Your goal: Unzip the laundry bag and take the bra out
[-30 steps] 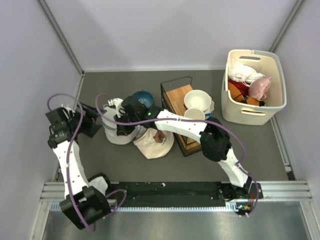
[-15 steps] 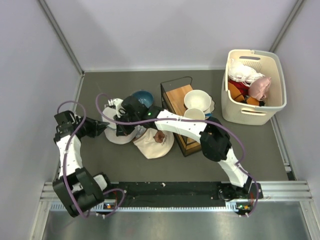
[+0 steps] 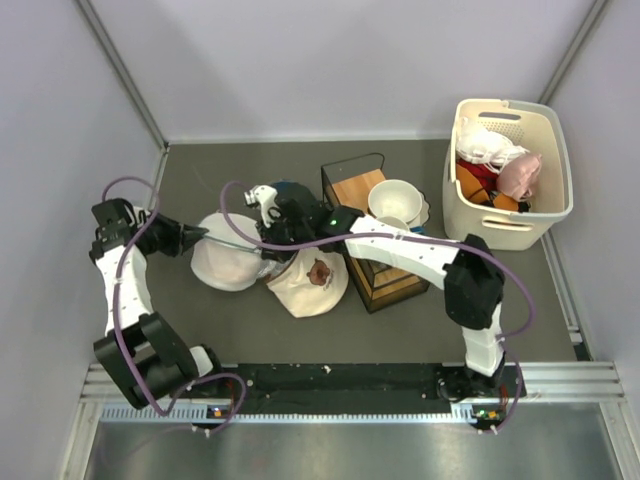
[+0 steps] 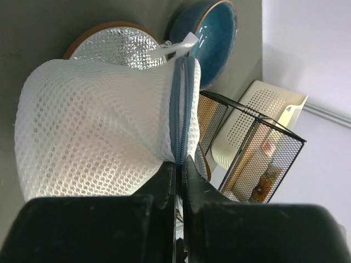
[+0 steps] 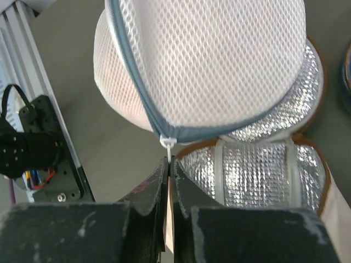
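The laundry bag is a white mesh drum with a blue-grey zipper band, lying at the left of the table between both arms. My left gripper is shut on the bag's zipper seam at its left edge. On the bag's right side my right gripper is shut on the white zipper pull, and its jaws are pressed together. A pale peach tint shows through the mesh; that is the bra inside the bag. The zipper looks closed along the band.
A cream pouch with a brown mark and silver lining lies against the bag. A blue bowl sits behind it. A black wire rack holds white bowls. A beige basket of clothes stands far right.
My left gripper moved in and shut on the bag's left edge. The right gripper drew up and to the right with the zipper pull, and the bag now stands stretched between them.
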`<move>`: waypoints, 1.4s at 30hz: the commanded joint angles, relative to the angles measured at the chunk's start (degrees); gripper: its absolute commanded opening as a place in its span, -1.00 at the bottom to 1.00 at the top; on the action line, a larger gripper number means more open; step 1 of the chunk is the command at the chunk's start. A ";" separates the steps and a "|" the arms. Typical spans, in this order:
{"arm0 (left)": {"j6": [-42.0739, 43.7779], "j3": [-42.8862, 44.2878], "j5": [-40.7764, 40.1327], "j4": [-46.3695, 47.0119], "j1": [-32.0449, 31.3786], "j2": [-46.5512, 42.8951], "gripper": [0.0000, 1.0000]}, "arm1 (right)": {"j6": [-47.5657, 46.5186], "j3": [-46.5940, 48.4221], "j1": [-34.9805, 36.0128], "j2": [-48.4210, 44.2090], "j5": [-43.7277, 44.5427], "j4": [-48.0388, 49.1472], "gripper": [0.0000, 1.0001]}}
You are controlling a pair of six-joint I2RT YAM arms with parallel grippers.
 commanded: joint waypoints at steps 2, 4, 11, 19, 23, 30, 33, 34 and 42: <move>1.95 5.95 -1.24 3.71 1.82 3.15 -1.00 | -3.96 -6.82 -0.27 -8.15 1.63 -4.59 -1.00; 1.52 7.18 -1.06 4.68 1.90 4.29 -1.00 | -4.48 -8.23 -0.01 -8.95 1.53 -4.59 -1.00; 0.98 9.38 1.03 7.68 0.85 9.65 -0.96 | -3.53 -2.71 0.69 -4.92 0.31 -4.23 -1.00; 7.05 10.44 -1.77 2.40 -0.82 4.39 -0.20 | 1.48 7.93 0.78 1.50 -1.99 -4.06 -1.00; 6.61 7.81 -0.98 2.57 -0.82 2.45 -0.14 | 1.58 13.02 0.78 3.17 -0.14 -3.88 -0.27; 6.00 6.22 0.69 3.98 -0.82 4.29 -0.09 | -0.09 24.36 1.05 12.13 5.57 -3.44 0.40; 5.56 6.05 1.13 4.95 -0.82 4.64 -0.09 | -1.76 29.19 1.75 16.08 7.25 -3.44 0.43; 5.47 5.96 1.31 4.95 -0.82 4.73 -0.09 | -2.55 30.16 2.01 16.97 7.86 -3.44 0.43; 5.29 5.34 2.36 5.21 -0.91 4.91 -0.10 | -2.82 36.14 3.15 22.77 13.65 -0.11 0.50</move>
